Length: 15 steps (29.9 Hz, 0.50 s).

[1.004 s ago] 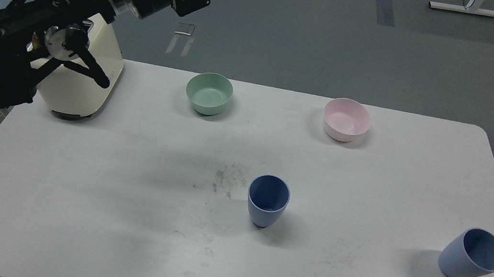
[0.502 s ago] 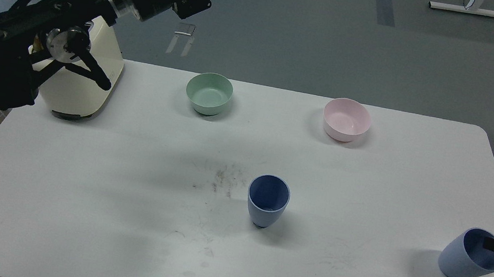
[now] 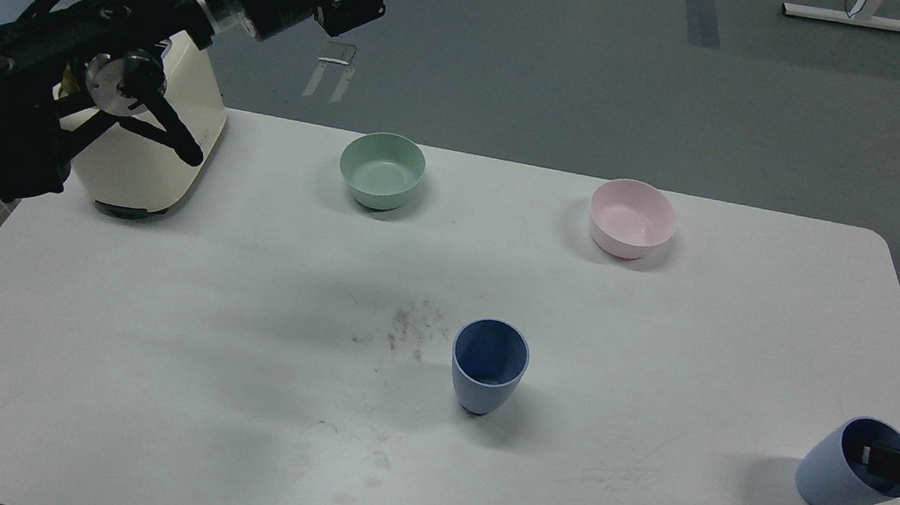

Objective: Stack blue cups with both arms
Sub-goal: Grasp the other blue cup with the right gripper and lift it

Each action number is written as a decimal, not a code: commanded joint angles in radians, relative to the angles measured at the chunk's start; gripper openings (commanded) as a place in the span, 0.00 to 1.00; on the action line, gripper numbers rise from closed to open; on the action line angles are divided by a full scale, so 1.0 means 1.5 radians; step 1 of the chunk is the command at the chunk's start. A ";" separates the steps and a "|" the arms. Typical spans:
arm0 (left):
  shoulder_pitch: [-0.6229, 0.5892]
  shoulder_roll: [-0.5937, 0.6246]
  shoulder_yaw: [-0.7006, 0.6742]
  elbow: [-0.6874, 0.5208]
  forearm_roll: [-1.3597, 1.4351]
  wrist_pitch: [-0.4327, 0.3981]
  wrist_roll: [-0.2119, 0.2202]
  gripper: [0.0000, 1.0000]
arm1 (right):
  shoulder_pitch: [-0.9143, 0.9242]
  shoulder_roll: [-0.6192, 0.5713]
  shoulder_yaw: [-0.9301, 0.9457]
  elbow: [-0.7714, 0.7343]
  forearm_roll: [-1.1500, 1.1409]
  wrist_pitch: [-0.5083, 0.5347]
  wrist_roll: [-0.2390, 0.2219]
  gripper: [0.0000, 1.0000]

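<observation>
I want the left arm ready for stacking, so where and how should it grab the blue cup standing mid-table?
Probably pinch the middle cup across its rim, one finger inside, coming from above: it stands upright, mouth open upward, and its tapering wall offers poorer side purchase.

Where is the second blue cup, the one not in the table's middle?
In the head view, the tilted blue cup sits near the table's right edge, right of the upright blue cup, with the right hand reaching into its mouth.

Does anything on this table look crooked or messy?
Yes. The blue cup at the right edge leans over, with the right end effector reaching into its mouth; the middle blue cup stands upright. Dark specks soil the table.
</observation>
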 commanded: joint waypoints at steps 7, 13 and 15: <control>0.000 0.001 0.000 0.000 0.000 0.000 0.000 0.98 | 0.008 -0.015 0.003 0.012 -0.002 0.004 0.000 0.00; -0.001 0.000 0.000 -0.001 0.000 0.000 0.000 0.98 | 0.116 -0.098 0.008 0.118 -0.020 0.015 0.000 0.00; 0.000 -0.001 0.000 0.000 0.000 0.000 0.000 0.98 | 0.170 -0.120 0.009 0.141 -0.053 0.035 0.000 0.00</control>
